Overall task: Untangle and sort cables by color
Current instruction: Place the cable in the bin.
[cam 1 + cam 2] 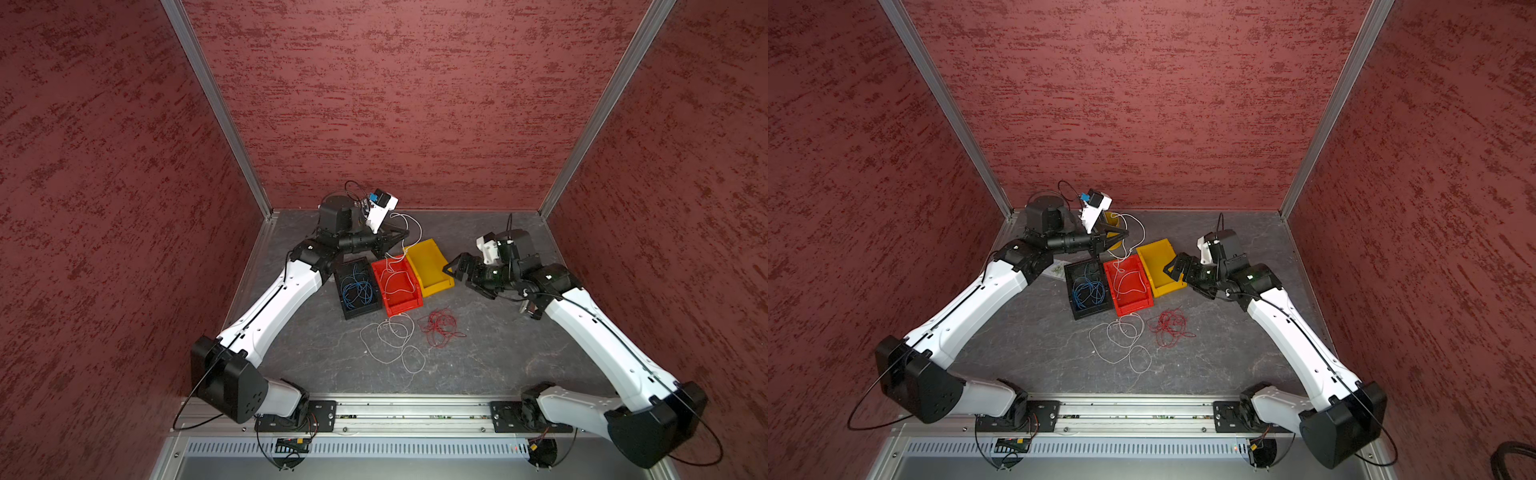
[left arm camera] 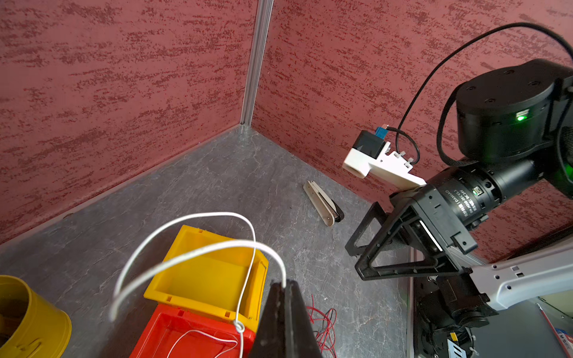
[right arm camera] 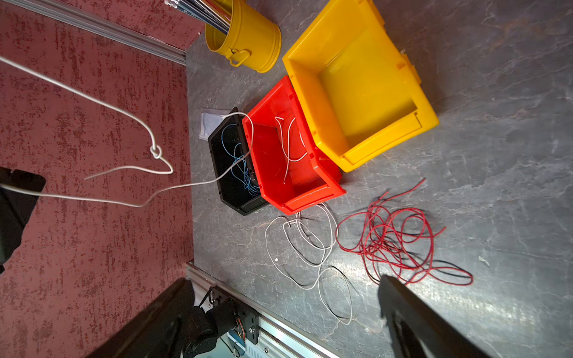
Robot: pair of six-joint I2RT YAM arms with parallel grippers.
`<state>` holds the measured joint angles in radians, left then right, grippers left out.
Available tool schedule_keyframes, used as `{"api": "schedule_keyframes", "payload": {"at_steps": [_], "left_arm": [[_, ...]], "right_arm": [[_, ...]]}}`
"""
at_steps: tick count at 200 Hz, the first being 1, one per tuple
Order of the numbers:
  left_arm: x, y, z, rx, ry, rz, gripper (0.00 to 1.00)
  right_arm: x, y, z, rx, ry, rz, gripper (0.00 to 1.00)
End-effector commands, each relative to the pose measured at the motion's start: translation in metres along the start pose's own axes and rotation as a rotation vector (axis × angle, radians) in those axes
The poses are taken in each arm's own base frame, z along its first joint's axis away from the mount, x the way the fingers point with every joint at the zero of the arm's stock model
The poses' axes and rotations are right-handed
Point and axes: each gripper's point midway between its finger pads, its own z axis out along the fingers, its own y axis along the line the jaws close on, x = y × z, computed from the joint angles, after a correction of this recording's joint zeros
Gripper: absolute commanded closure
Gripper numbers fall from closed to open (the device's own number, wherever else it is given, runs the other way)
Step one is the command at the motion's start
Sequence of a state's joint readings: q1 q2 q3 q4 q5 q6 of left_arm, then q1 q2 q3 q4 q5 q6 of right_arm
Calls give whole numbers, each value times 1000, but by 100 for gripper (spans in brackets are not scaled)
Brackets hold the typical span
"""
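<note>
**A:** Item one, location?

**B:** White cable [image 2: 217,213]. It is pinched in the left gripper [image 2: 285,283], whose jaws are clamped tight on it, raised behind the red bin [image 1: 405,308]. The strand droops from there into that bin. There is one knot [image 3: 156,152] on the hanging length.

**A:** Other stock?

**B:** Blue cables [image 1: 356,291], coiled in the black bin [image 1: 362,312]. White loops [image 3: 305,238] lie on the table [image 1: 498,353] just in front of the red bin. Red cables [image 3: 390,238] sit in a tangled heap beside those loops, near the yellow bin [image 3: 381,155], which looks empty.

**A:** Handling notes?

**B:** I judge them very light, limp and thin, probably smooth-skinned. A strand has no shape of its own, so it sags and trails after whatever lifts it. They are not fragile, but loops are likely to snag on bin rims or on each other. A strand may also slide through the pads.

**A:** Where to take hold?

**B:** An outer loop or a free end that stands clear, pinched across the strand. Taking the dense middle would likely bring up the whole heap.

**A:** Second tool?

**B:** Right gripper [image 1: 451,271]. Its jaws are spread wide and hold nothing. It hovers beside the yellow bin.
</note>
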<state>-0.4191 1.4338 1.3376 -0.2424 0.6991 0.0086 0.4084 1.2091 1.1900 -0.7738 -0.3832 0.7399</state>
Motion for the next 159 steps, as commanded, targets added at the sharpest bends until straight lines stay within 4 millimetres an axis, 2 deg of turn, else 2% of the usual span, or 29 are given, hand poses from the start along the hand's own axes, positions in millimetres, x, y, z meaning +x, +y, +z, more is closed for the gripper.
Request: {"api": "schedule_keyframes", "payload": {"at_steps": [1, 41, 74, 109, 159], "left_arm": [[13, 15, 8, 35, -8, -45, 100], [53, 46, 19, 57, -9, -170, 100], [84, 64, 24, 55, 21, -255, 100], [102, 81, 22, -16, 50, -321, 100], [119, 93, 38, -76, 137, -399, 100]], "right_arm": [[-8, 6, -1, -9, -13, -26, 2], [-13, 8, 9, -12, 0, -27, 2], [-15, 11, 15, -25, 12, -25, 2], [-17, 16, 18, -47, 15, -28, 2], [-19, 13, 21, -41, 5, -59, 2]]}}
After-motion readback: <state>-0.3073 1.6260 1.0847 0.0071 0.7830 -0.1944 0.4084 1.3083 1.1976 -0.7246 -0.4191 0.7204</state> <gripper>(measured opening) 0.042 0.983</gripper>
